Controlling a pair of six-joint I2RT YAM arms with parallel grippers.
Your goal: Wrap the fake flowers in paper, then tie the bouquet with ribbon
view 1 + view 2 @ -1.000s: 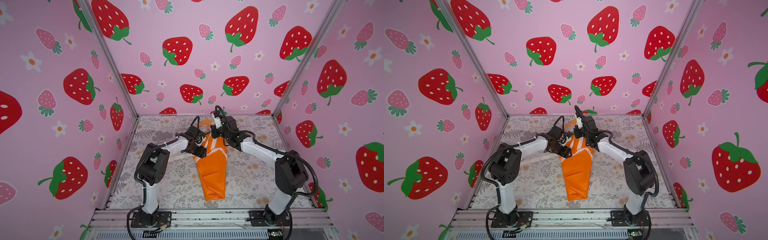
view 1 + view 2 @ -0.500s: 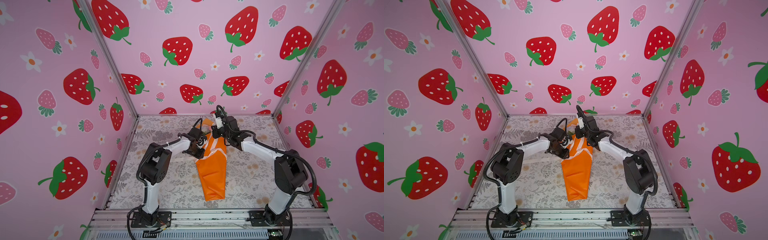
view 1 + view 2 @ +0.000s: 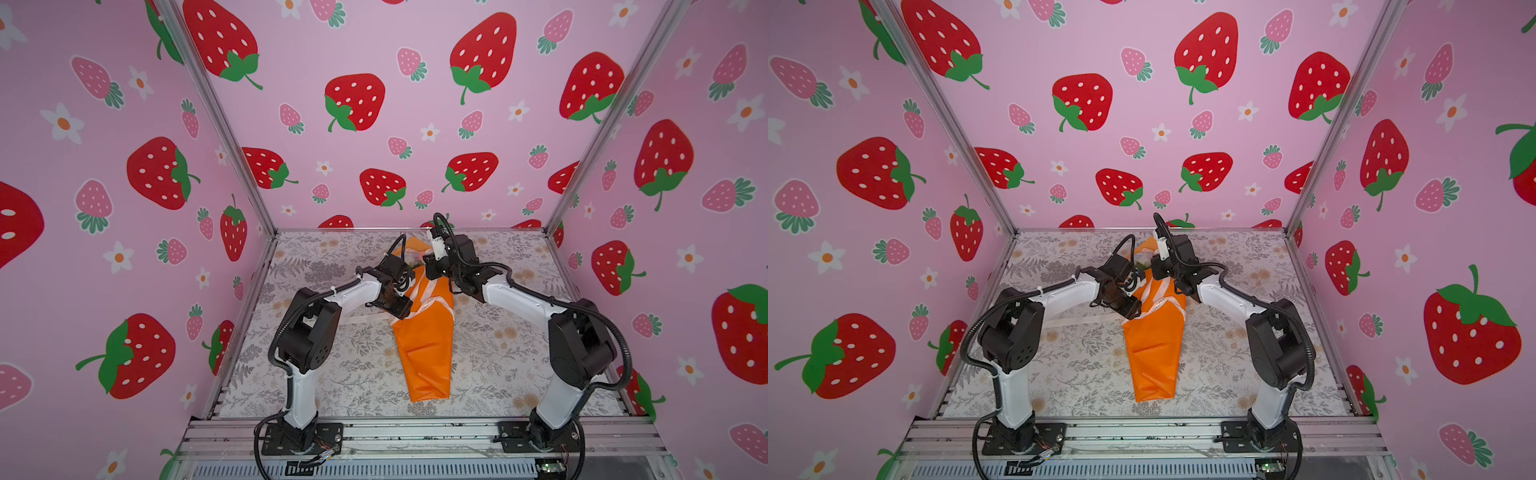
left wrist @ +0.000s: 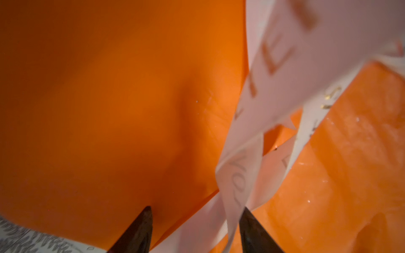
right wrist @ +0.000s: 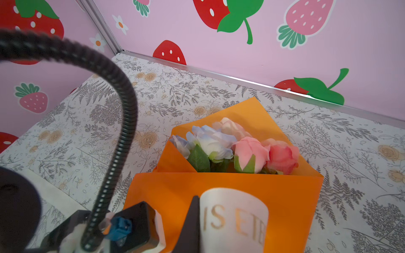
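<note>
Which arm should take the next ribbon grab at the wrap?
Left. The left gripper is open at the bouquet edge, with ribbon strands running between its jaws. The right gripper is shut on another stretch of ribbon, so it is probably best left holding that.

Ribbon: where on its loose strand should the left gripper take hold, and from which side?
Probably the flat strand of ribbon between the tips of the open left gripper, at the left edge of the bouquet. Come from the left, jaws across its width: there it hangs free.
</note>
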